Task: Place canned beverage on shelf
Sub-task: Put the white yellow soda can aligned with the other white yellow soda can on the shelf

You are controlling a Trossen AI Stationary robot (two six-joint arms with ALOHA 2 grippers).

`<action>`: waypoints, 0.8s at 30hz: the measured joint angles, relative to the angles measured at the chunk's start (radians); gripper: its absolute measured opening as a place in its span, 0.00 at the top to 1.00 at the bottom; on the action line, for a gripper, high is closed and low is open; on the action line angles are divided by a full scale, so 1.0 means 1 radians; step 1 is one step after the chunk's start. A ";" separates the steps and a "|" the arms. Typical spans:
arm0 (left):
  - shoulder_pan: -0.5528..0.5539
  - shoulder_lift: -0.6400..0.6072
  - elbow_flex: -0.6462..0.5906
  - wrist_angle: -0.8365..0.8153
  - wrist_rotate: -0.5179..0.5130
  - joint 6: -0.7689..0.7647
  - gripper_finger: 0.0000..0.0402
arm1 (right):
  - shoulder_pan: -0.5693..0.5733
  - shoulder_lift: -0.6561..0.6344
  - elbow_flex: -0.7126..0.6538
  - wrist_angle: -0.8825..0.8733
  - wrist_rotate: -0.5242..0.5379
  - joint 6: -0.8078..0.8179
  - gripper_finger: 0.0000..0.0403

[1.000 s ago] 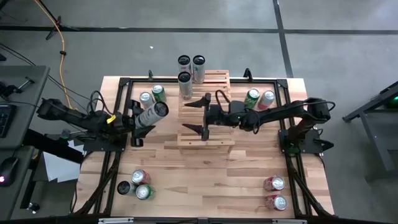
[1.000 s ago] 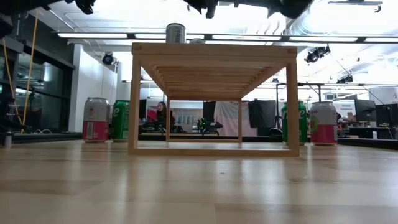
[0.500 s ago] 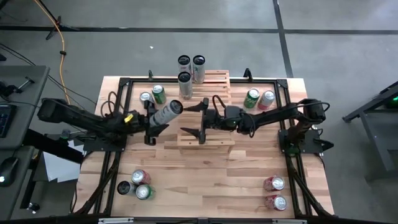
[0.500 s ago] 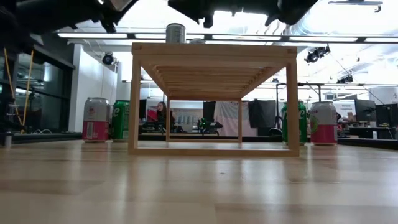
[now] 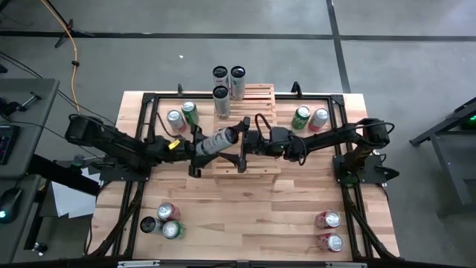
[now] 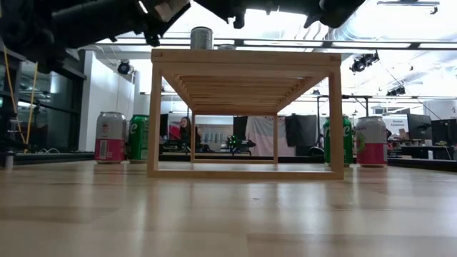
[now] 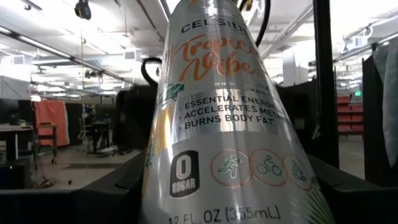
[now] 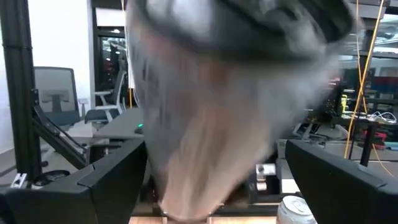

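**Tall silver can held over the slatted shelf, between two grippers**

At the left edge of the pale wooden worktop (image 5: 245, 216), a pink can and a green can (image 5: 190, 113) stood side by side near the back, and a cluster of three cans (image 5: 165, 222) sat near the front. The left gripper (image 5: 199, 151) reached in from that side, clamped around a tall, slim silver beverage can (image 5: 221, 140) with orange lettering, which lay tilted above the left part of the pale-wood slatted shelf (image 5: 249, 167) in the middle of the worktop. Three more tall silver cans (image 5: 227, 80) stood upright at the shelf's back end. Just right of the held can, the right gripper (image 5: 242, 144) faced it with its jaws spread wide, the can's top between them, gripping nothing. Farther right, a green and a pink can (image 5: 310, 117) stood at the back, and two pink cans (image 5: 329, 230) at the front right.
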 joint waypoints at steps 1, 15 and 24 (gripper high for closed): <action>0.000 0.009 0.004 -0.004 0.000 0.000 0.42 | 0.002 0.000 0.000 0.002 -0.004 0.000 0.10; -0.001 0.024 0.009 -0.019 -0.032 0.006 0.42 | 0.011 0.000 0.001 0.054 -0.048 -0.004 0.15; -0.001 0.023 0.009 -0.035 -0.052 0.016 0.25 | 0.011 0.000 0.001 0.039 -0.018 -0.004 0.41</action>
